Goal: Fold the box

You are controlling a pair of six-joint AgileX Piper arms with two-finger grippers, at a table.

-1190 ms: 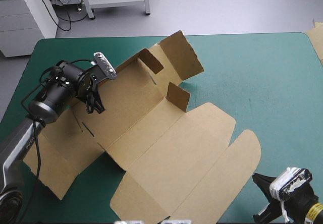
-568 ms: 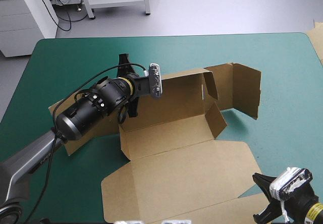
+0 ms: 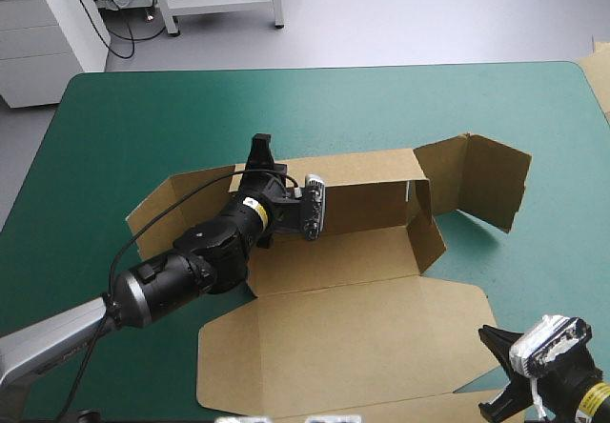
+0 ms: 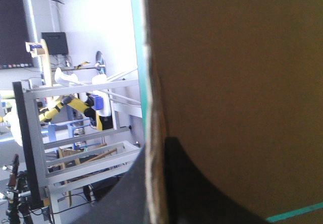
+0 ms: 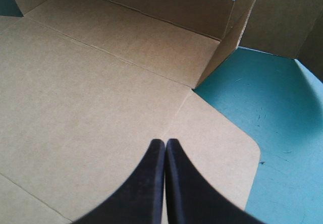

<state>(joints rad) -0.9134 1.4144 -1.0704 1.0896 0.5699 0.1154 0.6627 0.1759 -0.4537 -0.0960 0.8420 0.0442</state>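
Note:
The brown box [image 3: 348, 332] lies mid-table as a cut sheet. Its long back wall [image 3: 367, 194] stands upright, its wide lid panel lies flat toward the near edge, and an end flap [image 3: 481, 180] stands raised at the right. My left gripper [image 3: 263, 168] is shut on the top edge of that wall near its left end. In the left wrist view the board's edge [image 4: 154, 82] runs between the black fingers [image 4: 159, 146]. My right gripper [image 3: 493, 372] is low at the near right corner, shut and empty. In its own view it [image 5: 165, 143] points over the lid panel [image 5: 75, 82].
A pale sheet's edge [image 3: 598, 70] shows at the table's far right corner. Bare teal-green cover [image 3: 381, 109] stretches beyond the box, and more [image 5: 275, 98] lies to the right of the lid.
My left gripper has swung the box round and rightward, and the back wall now stands upright along the table's width. The right gripper has not moved.

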